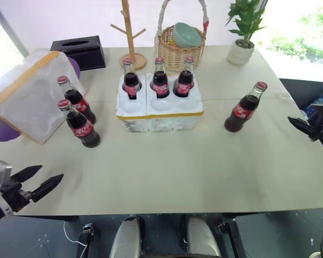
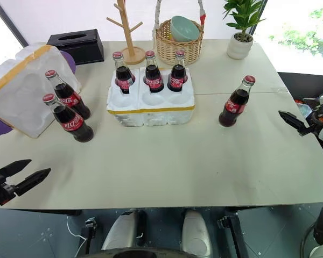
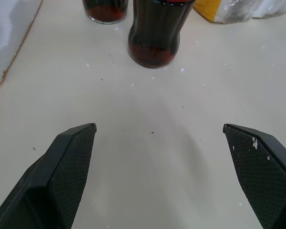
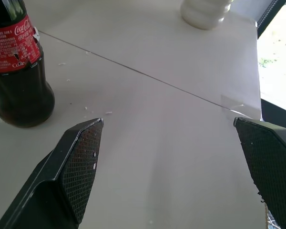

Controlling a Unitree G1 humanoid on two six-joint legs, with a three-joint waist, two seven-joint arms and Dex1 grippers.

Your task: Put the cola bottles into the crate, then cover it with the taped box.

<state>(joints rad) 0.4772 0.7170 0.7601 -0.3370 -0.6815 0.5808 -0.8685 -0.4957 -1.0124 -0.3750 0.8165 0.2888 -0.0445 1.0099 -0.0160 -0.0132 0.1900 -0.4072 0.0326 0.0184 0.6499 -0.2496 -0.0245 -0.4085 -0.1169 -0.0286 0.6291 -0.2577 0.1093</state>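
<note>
The white crate with a yellow tape band sits mid-table. Three cola bottles stand in its back row and the front slots are empty. Two more bottles stand upright on the table to the left of it. One bottle stands to its right. The taped box lies tipped at the far left, with its moulded hollows facing the bottles. My left gripper hangs open near the table's front left edge, short of the two left bottles. My right gripper is open at the right edge, level with the lone bottle and apart from it.
Along the back stand a black tissue box, a wooden peg stand, a wicker basket holding a bowl, and a potted plant. A purple object shows behind the taped box. The table has bare room in front.
</note>
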